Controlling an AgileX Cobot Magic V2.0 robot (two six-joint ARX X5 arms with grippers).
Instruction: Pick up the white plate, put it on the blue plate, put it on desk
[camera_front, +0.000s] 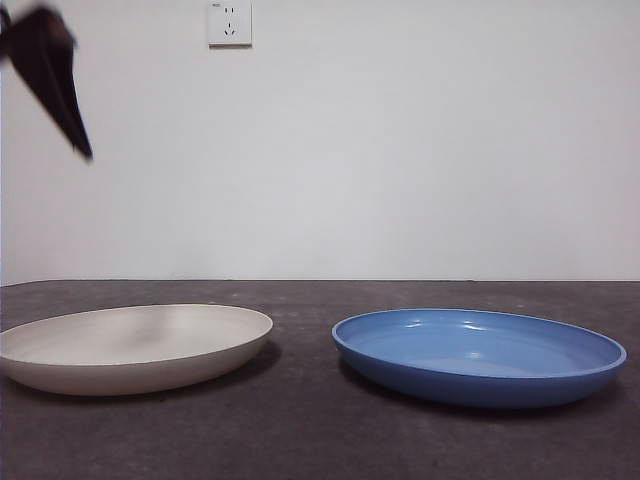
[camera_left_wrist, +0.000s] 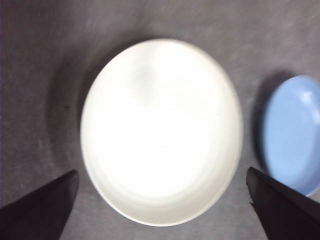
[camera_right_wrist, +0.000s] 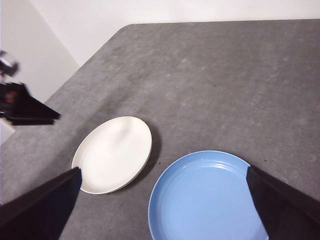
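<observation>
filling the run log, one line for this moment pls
left gripper: open above white plate | right gripper: open, waiting | blue plate: empty, beside | both on desk

Left wrist: I'm over the white plate (camera_left_wrist: 161, 132), jaws spread wide.

My left gripper (camera_left_wrist: 162, 205) hangs above the white plate, its two black jaws set far apart, one tip just outside each side of the plate's rim and neither touching it. The white plate lies flat on the desk (camera_left_wrist: 45, 65), glaring bright, with a soft shadow along one side. The blue plate (camera_left_wrist: 294, 134) sits just beside the white plate, apart from it, partly cut off by the frame edge. The picture is slightly blurred.
</observation>
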